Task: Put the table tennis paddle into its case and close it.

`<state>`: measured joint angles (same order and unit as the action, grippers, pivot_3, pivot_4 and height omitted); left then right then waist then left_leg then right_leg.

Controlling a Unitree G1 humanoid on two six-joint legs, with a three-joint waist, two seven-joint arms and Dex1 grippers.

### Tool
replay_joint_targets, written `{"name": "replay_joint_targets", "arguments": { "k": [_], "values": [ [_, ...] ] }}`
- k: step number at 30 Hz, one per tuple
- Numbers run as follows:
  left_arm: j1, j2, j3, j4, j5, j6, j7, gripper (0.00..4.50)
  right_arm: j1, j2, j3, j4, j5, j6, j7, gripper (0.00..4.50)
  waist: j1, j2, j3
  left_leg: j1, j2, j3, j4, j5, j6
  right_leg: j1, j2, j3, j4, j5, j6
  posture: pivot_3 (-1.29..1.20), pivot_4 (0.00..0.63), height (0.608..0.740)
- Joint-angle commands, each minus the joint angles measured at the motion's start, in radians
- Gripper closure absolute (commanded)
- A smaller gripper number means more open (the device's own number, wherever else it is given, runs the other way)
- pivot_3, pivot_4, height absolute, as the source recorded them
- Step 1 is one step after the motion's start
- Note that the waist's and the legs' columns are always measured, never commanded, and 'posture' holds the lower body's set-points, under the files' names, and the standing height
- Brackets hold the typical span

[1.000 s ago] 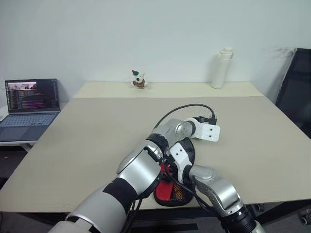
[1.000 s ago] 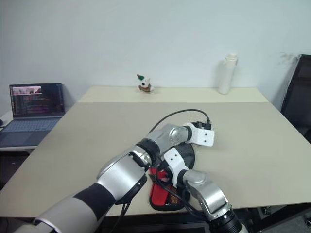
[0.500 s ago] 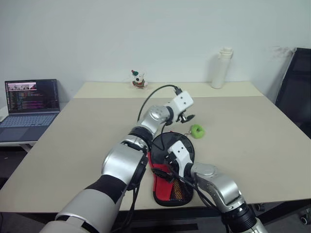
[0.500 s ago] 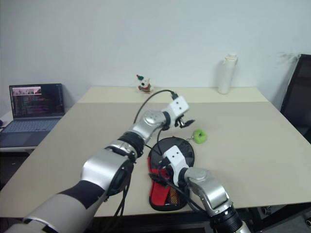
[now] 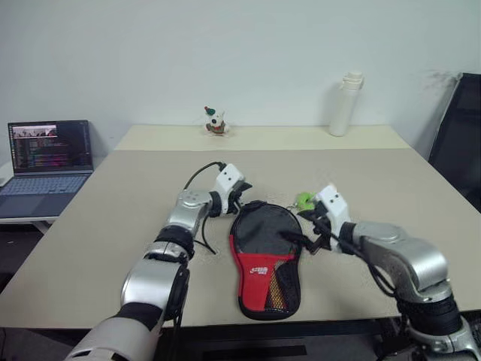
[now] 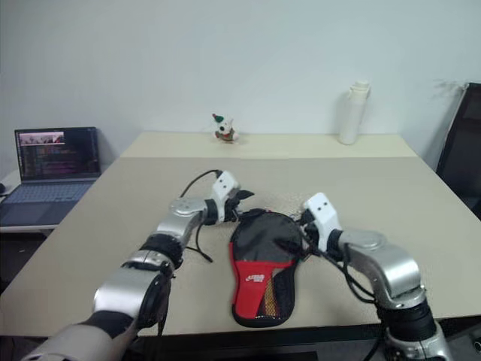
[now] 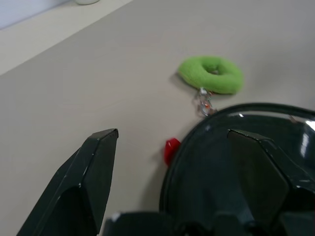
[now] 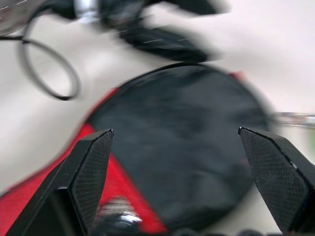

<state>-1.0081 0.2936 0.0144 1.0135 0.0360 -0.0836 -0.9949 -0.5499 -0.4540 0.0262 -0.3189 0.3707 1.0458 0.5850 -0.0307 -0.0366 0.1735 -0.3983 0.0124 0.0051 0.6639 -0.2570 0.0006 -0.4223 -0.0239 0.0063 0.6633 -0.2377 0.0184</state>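
Observation:
The case (image 5: 264, 256) lies flat near the table's front edge, its round black end away from me and its red-and-black mesh pocket toward me. Its green ring charm (image 5: 304, 201) rests on the table at the round end's far right, also in the left wrist view (image 7: 210, 74). The table tennis paddle is hidden. My left gripper (image 5: 239, 194) hovers open at the round end's upper left, nothing between its fingers (image 7: 83, 182). My right gripper (image 5: 304, 229) is open by the case's right edge, just below the charm, with the black fabric (image 8: 172, 152) ahead of it.
An open laptop (image 5: 49, 162) stands on a side table at the left. A small toy figure (image 5: 215, 122) and a white bottle (image 5: 343, 105) stand along the table's far edge (image 5: 263, 129). A black chair (image 5: 458, 135) is at the right.
My left gripper swung from the case's far right over to its upper left. My right gripper rose off the case's near part and moved right. The case and charm are now uncovered.

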Motion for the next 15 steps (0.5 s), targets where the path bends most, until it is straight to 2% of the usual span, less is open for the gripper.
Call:
{"name": "replay_joint_targets", "arguments": {
  "k": [1, 4, 6, 15],
  "values": [
    [0.083, 0.008, -0.03, -0.214, -0.051, 0.091, -0.076, 0.66, -0.059, 0.004, -0.031, 0.116, -0.044, -0.112, -0.039, 0.0, 0.0, 0.0, 0.0, 0.0, 0.0, 0.0, 0.0, 0.0, 0.0, 0.0, 0.0, 0.0, 0.0, 0.0, 0.0, 0.0, 0.15, 0.74],
    [0.224, 0.023, -0.085, -0.411, -0.063, 0.156, -0.13, 0.66, -0.185, 0.077, -0.042, 0.431, -0.137, -0.309, -0.164, 0.0, -0.006, 0.0, 0.0, 0.001, 0.001, 0.001, 0.0, 0.0, 0.0, 0.0, 0.0, 0.004, 0.001, 0.0, 0.0, 0.0, 0.15, 0.74],
    [0.277, 0.029, -0.111, -0.496, -0.066, 0.193, -0.136, 0.66, -0.25, 0.107, -0.039, 0.601, -0.174, -0.413, -0.197, 0.0, -0.003, 0.001, 0.0, 0.003, 0.001, 0.003, 0.0, 0.0, 0.0, 0.0, 0.001, 0.007, 0.002, 0.0, -0.001, 0.0, 0.15, 0.74],
    [0.34, 0.029, -0.169, -0.629, -0.079, 0.274, -0.107, 0.66, -0.475, 0.167, -0.043, 1.262, -0.277, -0.766, -0.262, 0.0, 0.0, 0.001, 0.0, 0.001, 0.0, 0.004, 0.0, 0.0, 0.0, 0.0, -0.002, 0.008, 0.0, 0.001, 0.0, 0.0, 0.15, 0.74]
  ]
}}
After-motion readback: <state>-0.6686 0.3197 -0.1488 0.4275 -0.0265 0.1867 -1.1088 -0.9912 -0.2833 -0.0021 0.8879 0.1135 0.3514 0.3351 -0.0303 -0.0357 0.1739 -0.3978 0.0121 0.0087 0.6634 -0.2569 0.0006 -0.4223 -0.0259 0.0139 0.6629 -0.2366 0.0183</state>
